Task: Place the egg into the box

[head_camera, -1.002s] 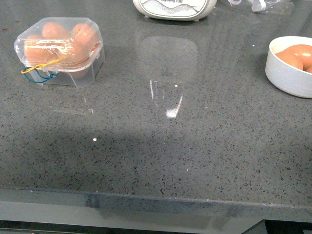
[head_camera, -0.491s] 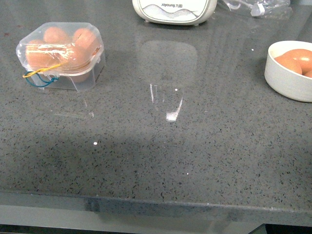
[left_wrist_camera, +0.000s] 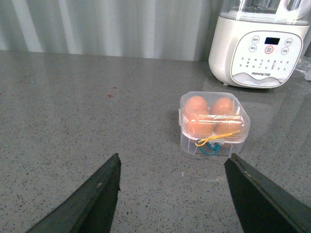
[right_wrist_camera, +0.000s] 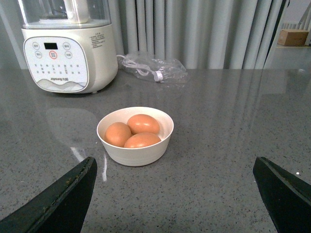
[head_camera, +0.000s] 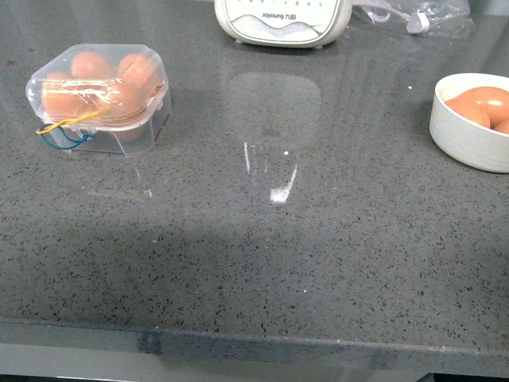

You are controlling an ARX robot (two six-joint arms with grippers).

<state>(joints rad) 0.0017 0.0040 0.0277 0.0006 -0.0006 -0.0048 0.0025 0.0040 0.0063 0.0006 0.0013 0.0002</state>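
Left jaws (left_wrist_camera: 172, 194) spread wide and empty above the grey counter (head_camera: 262, 263); the closed box (left_wrist_camera: 214, 124), holding brown eggs under its lid, lies ahead of them, slightly toward one finger. Right jaws (right_wrist_camera: 177, 194) likewise spread and empty; ahead, between the fingers, a white bowl (right_wrist_camera: 135, 135) holds three eggs, the farthest egg (right_wrist_camera: 142, 140) uppermost. Blender base (right_wrist_camera: 68, 51) beyond.

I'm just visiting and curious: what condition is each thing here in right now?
box: lid shut, eggs inside, bands hanging at its side.
white bowl: upright, holds three brown eggs.
blender: upright at the counter's back.
left gripper: open, empty.
right gripper: open, empty.
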